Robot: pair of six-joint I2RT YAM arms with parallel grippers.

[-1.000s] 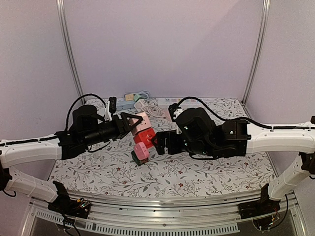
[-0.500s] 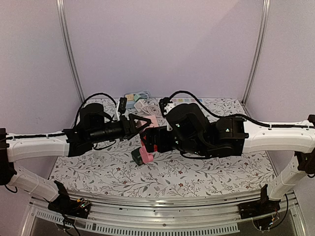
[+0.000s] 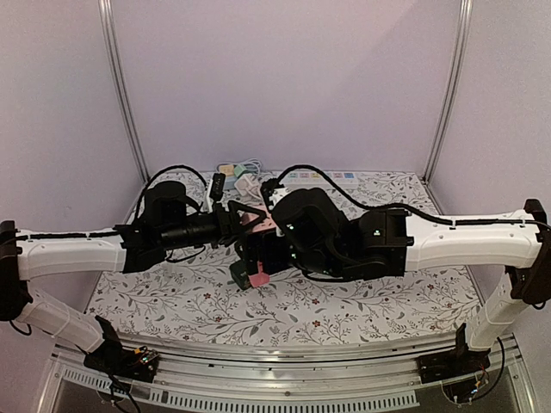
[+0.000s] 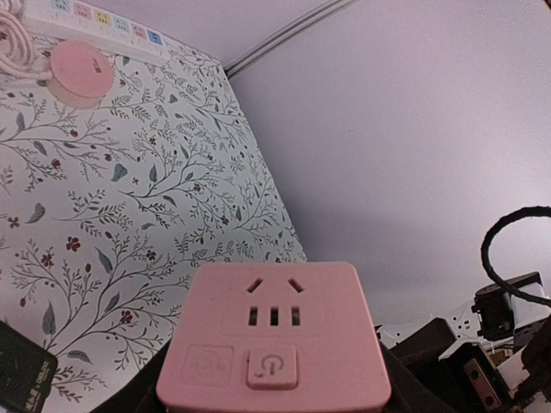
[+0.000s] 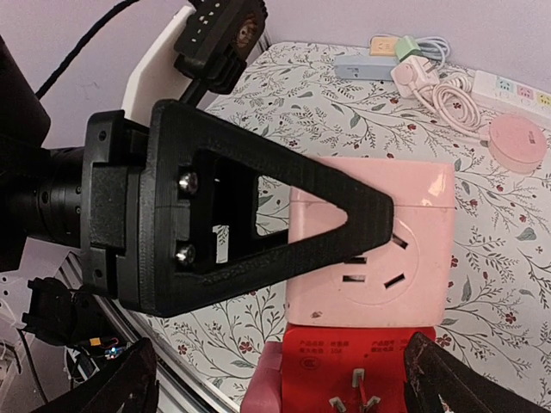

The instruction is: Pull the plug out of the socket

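Note:
A pink cube socket (image 5: pixel 370 241) is clamped in my left gripper (image 4: pixel 274 400), whose black fingers (image 5: pixel 258 224) press on its sides. It fills the bottom of the left wrist view (image 4: pixel 274 335). A red plug adapter (image 5: pixel 353 379) is plugged into its underside, with a pink piece beside it. My right gripper (image 5: pixel 284 387) is open, with its fingertips (image 5: pixel 103 387) on either side of the red plug. In the top view both grippers meet mid-table at the socket (image 3: pixel 258 222), and my right arm hides the red plug.
A white power strip (image 3: pixel 318 176) lies along the back wall, with a round pink device (image 5: pixel 516 138), a coiled white cable (image 5: pixel 448 90) and green and yellow adapters (image 3: pixel 228 169) near it. A dark block (image 3: pixel 250 275) sits on the floral cloth below the grippers.
My right arm has moved left to the socket, so its open fingers now straddle the red plug. My left arm has shifted right with the pink socket still held.

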